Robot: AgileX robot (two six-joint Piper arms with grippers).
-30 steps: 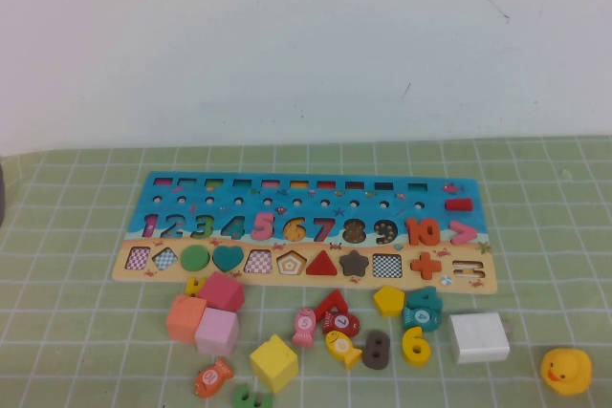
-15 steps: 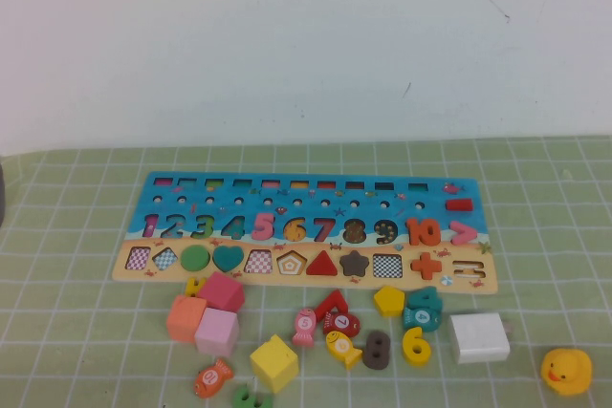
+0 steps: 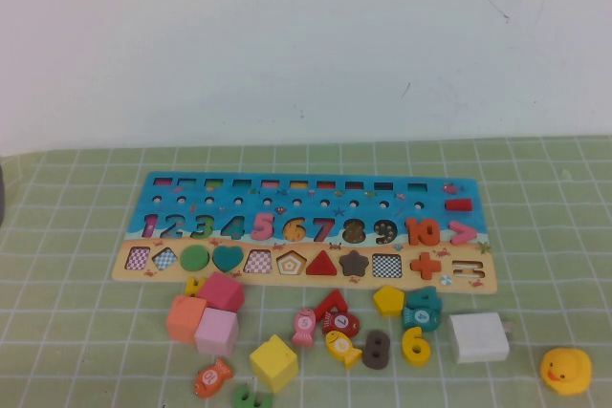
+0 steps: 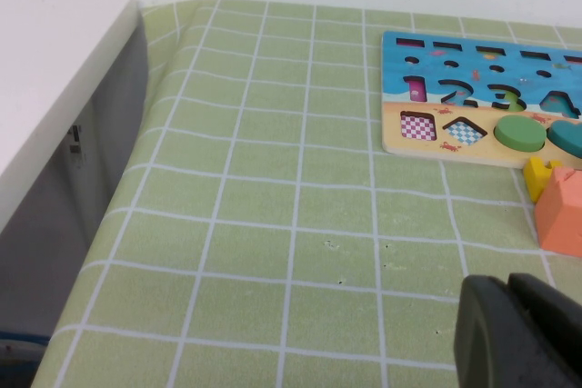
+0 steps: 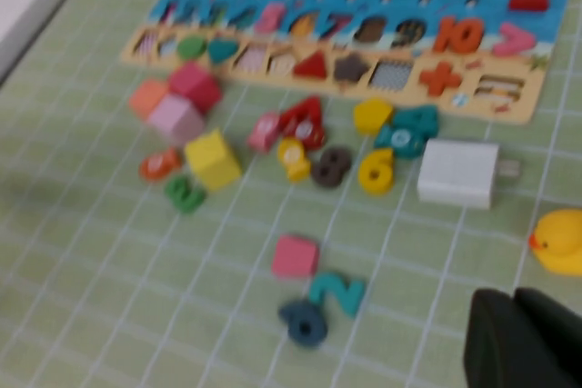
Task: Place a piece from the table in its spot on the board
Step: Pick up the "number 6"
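The piece, a small yellow "6" (image 3: 415, 344), lies flat on the green mat, close in front of the board's right half and between a brown "8" (image 3: 376, 350) and a white block (image 3: 479, 336). In the right wrist view the piece (image 5: 376, 170) shows beside that block. The board (image 3: 316, 190) lies across the middle of the mat, with a blue upper part and a tan lower strip (image 5: 523, 108). Neither arm shows in the high view. My right gripper (image 5: 514, 302) is shut and empty, near a rubber duck (image 5: 559, 241). My left gripper (image 4: 509, 290) is shut and empty, off the board's left end (image 4: 473, 65).
Loose pieces crowd the mat in front of the board: an orange cube (image 3: 185, 318), a pink cube (image 3: 217, 332), a yellow cube (image 3: 274, 362), a yellow pentagon (image 3: 388, 300), fish and numerals. A pink square (image 5: 296, 256) and a teal "2" (image 5: 336, 291) lie nearer me. A white box edge (image 4: 55, 88) stands at far left.
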